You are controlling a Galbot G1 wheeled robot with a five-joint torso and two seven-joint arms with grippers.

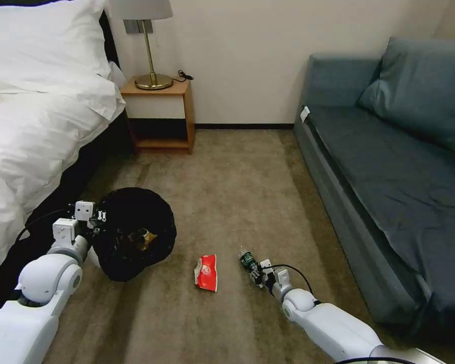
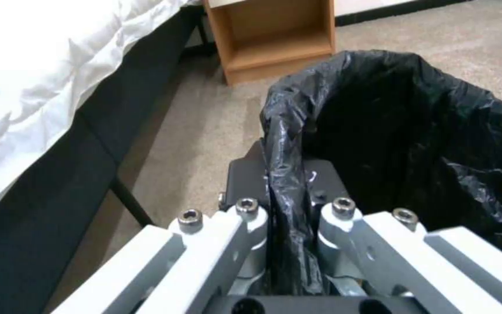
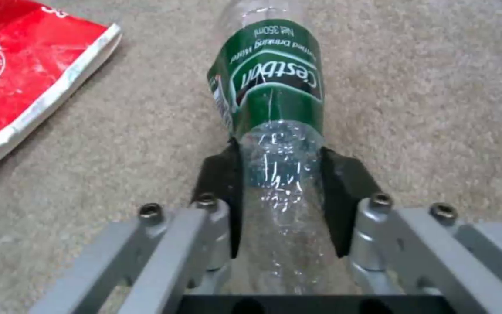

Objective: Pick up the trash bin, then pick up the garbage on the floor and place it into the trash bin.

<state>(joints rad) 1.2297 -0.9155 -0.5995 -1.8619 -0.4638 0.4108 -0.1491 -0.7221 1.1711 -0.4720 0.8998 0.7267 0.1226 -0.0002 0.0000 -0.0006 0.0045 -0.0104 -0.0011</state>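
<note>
Bottle (image 3: 274, 131) — between right hand (image 3: 283, 192) fingers

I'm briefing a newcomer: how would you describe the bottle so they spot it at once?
Start at the blue sofa and look down to the carpet beside it. There the right hand is shut on a small clear bottle, just right of the red packet. Its green label sets it apart from the flat red packet.
</note>
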